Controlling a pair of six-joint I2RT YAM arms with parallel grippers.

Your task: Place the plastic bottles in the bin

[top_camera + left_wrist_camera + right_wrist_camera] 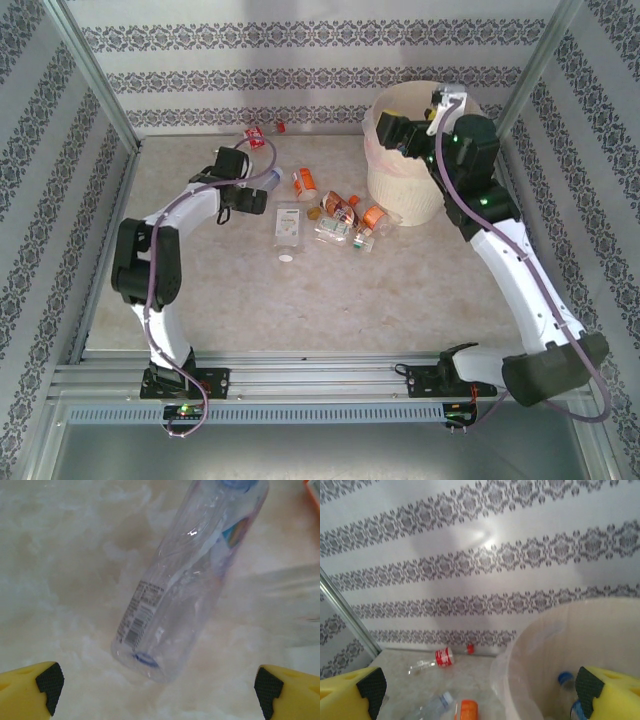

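Plastic bottles [340, 212] lie scattered across the middle of the pale table [300, 300], a loose cluster of crushed clear bodies with orange and white labels and caps, with 1 red-labelled bottle [255, 137] apart near the far wall. The cream bin [405, 195] stands at the far right of the table, and the right wrist view shows at least 1 blue-capped bottle [565, 679] already inside it. Your left pincer [157, 682] is spread wide and empty, hanging over a clear bottle [190, 580] at the left edge of the cluster. That bottle lies on its side, its base nearest the pincer and its blue cap pointing away, angled slightly right. The base sits ahead of the 2 yellow fingers and roughly centred between them, touching neither. Your right pincer [479, 687] is also spread and empty, poised above the bin's near rim. Expect these bottles to be very light, thin-walled and slick. They will likely buckle under pressure and roll or skid if nudged. Taking the clear bottle across its body near the printed label looks the safest hold.
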